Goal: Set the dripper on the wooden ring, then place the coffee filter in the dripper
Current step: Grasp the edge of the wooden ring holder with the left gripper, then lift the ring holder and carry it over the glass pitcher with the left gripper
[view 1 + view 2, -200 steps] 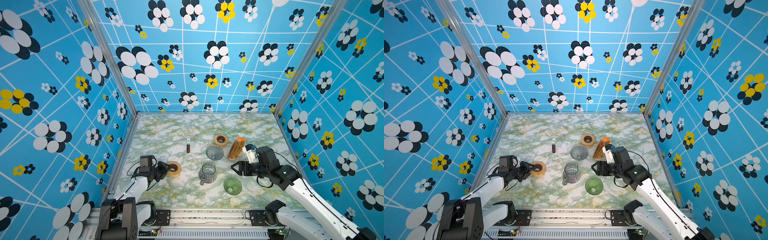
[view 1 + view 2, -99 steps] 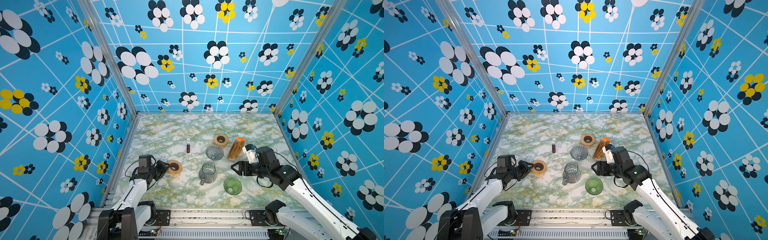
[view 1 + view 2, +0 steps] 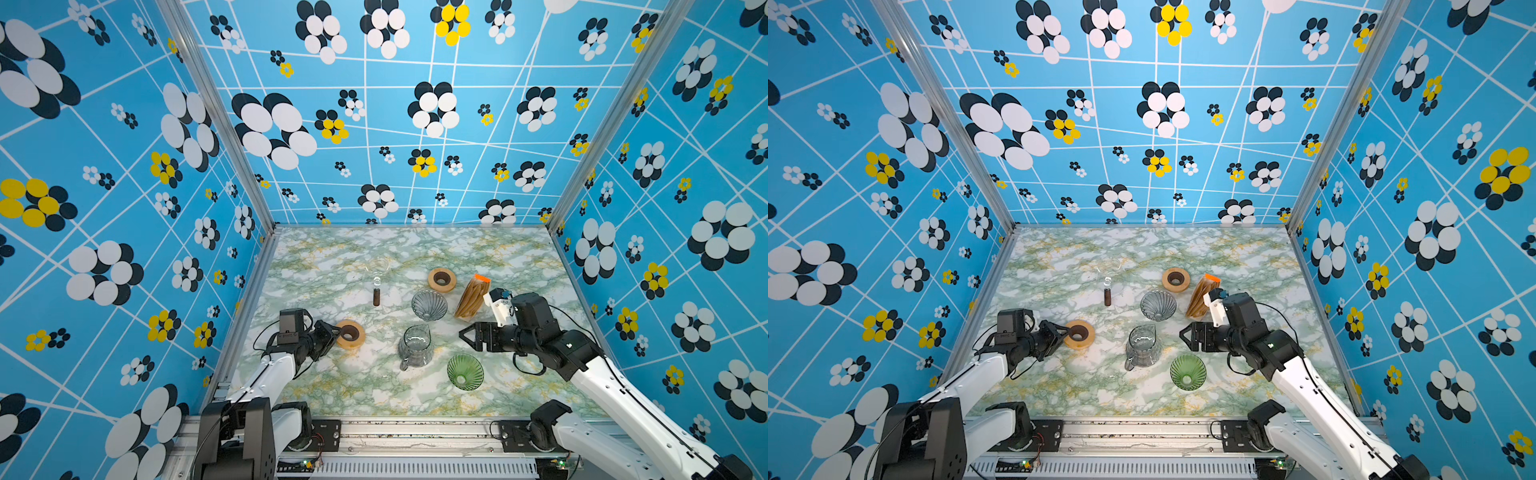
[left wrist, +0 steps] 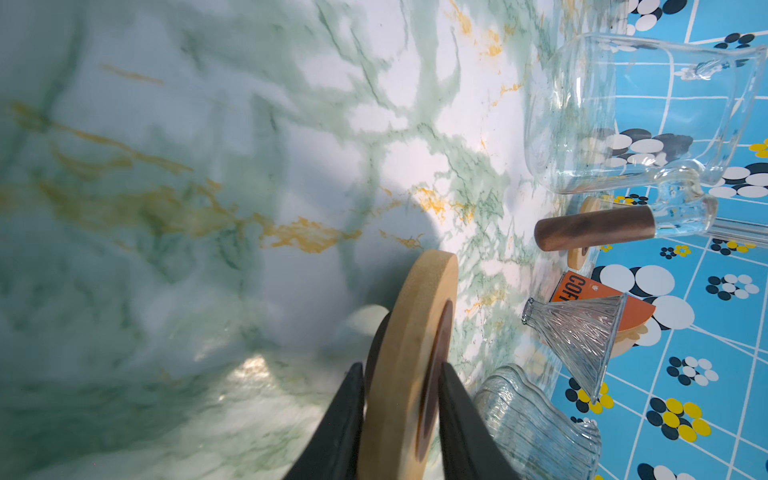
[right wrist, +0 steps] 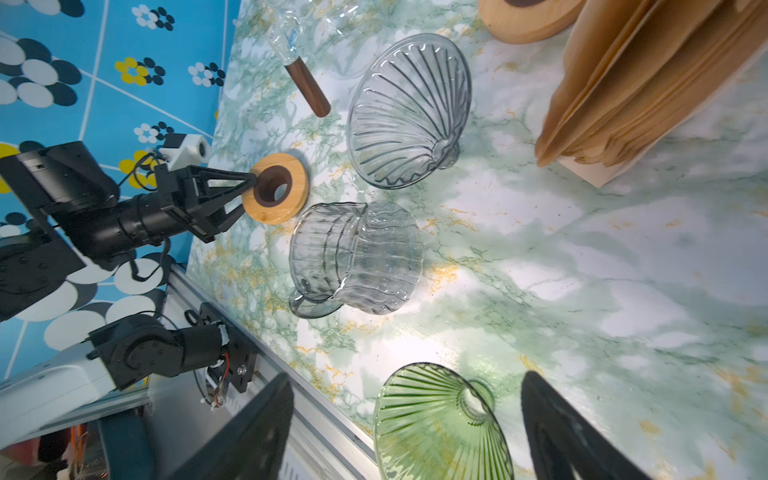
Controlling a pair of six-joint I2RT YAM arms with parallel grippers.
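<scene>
The filters (image 3: 471, 297), a brown stack under an orange tag (image 3: 482, 277), are standing on the tabletop (image 3: 332, 257) just beside the clear dripper (image 3: 429, 305), not in a dripper. In both top views the right wrist camera (image 3: 500, 305) is covering part of their side. In the left wrist view the tag is showing only "COF", the rest of the word being hidden behind the clear dripper. The right pincer (image 3: 463, 336) is hanging with its jaws wide apart, holding nothing, near the green dripper (image 3: 465, 371), whose rim the right wrist view's edge is cutting off. The left pincer (image 3: 337, 332) is clamping a wooden ring (image 3: 351, 334), one finger in its hole. The ring is perhaps tilting up off the tabletop. The glass bowl of the scoop (image 3: 376, 296) is barely showing against the marble.
</scene>
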